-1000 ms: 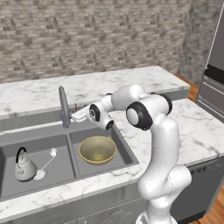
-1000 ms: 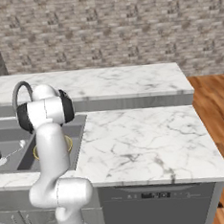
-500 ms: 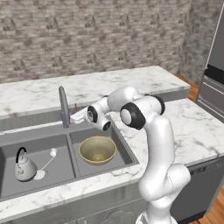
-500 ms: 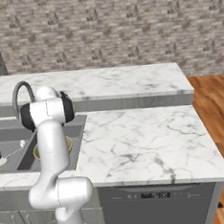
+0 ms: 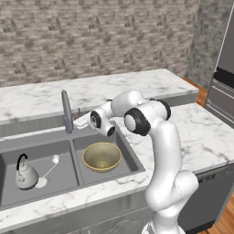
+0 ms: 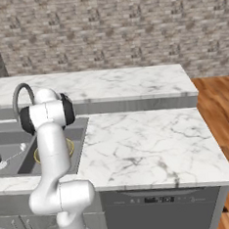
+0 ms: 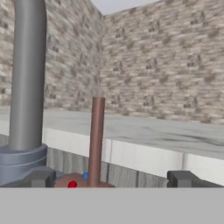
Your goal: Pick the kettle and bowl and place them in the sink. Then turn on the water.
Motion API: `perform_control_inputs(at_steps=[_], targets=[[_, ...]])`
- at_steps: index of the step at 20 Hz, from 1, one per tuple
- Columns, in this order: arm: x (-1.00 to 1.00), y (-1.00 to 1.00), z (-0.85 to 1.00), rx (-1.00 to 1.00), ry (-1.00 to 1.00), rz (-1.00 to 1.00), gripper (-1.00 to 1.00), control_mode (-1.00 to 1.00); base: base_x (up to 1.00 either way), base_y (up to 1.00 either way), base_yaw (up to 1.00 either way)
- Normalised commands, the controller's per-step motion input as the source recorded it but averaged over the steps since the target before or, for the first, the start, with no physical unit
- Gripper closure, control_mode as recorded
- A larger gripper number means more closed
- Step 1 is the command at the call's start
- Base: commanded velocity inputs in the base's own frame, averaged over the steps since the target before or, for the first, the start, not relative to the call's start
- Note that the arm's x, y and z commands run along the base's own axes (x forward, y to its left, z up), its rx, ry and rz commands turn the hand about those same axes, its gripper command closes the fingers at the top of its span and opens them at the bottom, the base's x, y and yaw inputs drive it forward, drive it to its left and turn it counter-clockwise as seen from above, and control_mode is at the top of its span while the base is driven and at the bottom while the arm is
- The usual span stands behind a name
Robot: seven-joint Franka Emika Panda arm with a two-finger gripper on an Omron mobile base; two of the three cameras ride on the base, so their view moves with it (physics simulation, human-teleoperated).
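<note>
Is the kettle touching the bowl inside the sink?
Apart. In the left base view the kettle stands in the left basin and the bowl in the right basin, with the sink divider between them.

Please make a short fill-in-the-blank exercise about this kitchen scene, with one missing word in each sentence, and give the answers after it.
1. The kettle sits in the ___ basin of the sink, seen from the left base view.
2. The bowl is in the other basin, and it stands ___.
3. The gripper is beside the faucet with its jaws ___.
4. In the hand view a brown ___ rises between the fingertips.

Answers: left; upright; open; lever
</note>
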Motion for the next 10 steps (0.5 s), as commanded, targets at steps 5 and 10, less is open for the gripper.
perform_control_inputs(at_steps=[5,10], targets=[[0.30,0.16,0.00,0.00,0.00,-0.08,-1.00,-1.00,0.00,0.00,0.00],[0.24,0.24,0.01,0.00,-0.03,-0.09,-1.00,-1.00,0.00,0.00,0.00]])
